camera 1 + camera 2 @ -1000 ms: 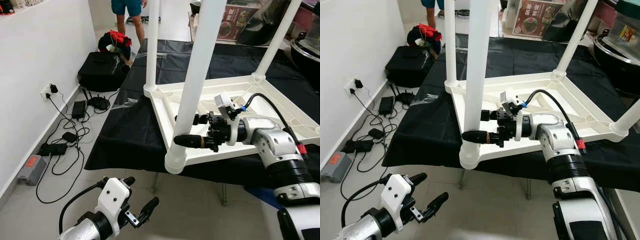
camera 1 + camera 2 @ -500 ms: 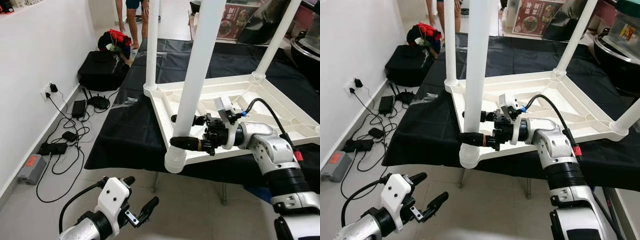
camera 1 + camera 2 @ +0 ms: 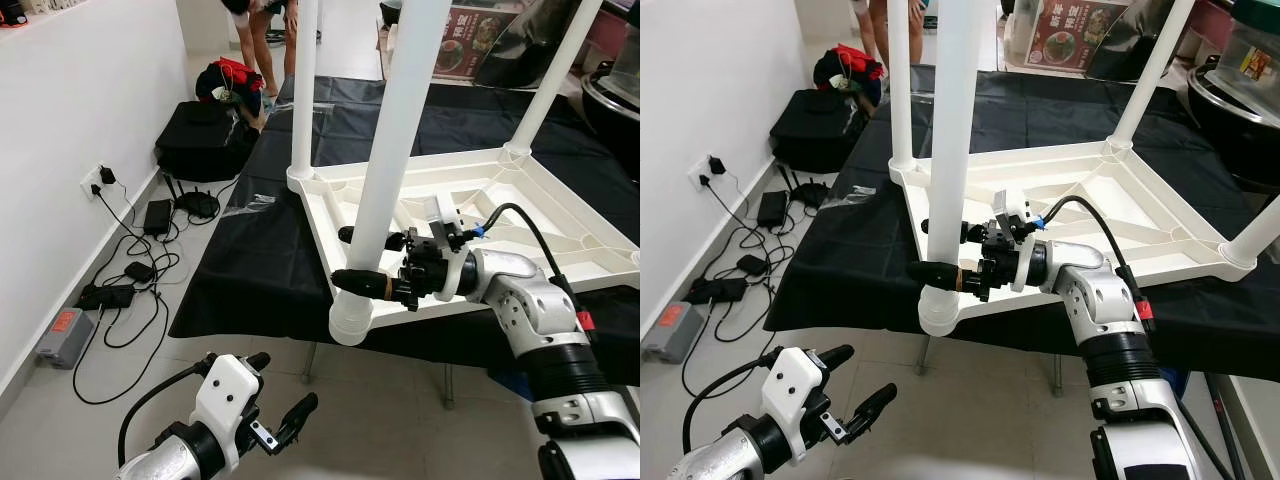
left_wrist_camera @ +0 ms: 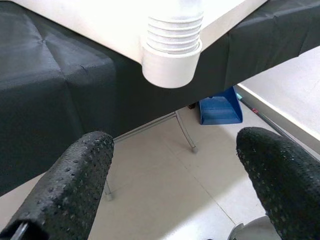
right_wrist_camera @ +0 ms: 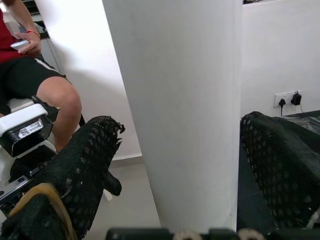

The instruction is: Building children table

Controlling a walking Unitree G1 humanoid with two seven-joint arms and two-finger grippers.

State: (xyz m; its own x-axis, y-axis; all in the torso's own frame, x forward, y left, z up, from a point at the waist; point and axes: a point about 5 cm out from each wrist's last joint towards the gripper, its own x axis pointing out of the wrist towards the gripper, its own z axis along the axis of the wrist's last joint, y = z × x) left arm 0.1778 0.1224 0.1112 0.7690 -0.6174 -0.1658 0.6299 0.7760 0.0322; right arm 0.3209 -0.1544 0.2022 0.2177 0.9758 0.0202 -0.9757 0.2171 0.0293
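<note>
**Straddling the near table leg**

My left gripper point(image 3: 268, 400) hangs low over the floor, fingers apart, nothing in it. My right gripper point(image 3: 940, 250) reaches sideways, fingers spread either side of the near leg point(image 3: 950, 150); contact's hard to judge. The white table point(image 3: 1140, 215) lies upside down on the black cloth point(image 3: 830, 270), leg tops cut off.

the right arm reaches in from the lower right of the head view, bent at the elbow. its right gripper point(image 3: 362, 259) sits near the middle, fingers spread wide. the left gripper point(image 3: 282, 392) hangs low at the bottom left, fingers apart too.
</note>
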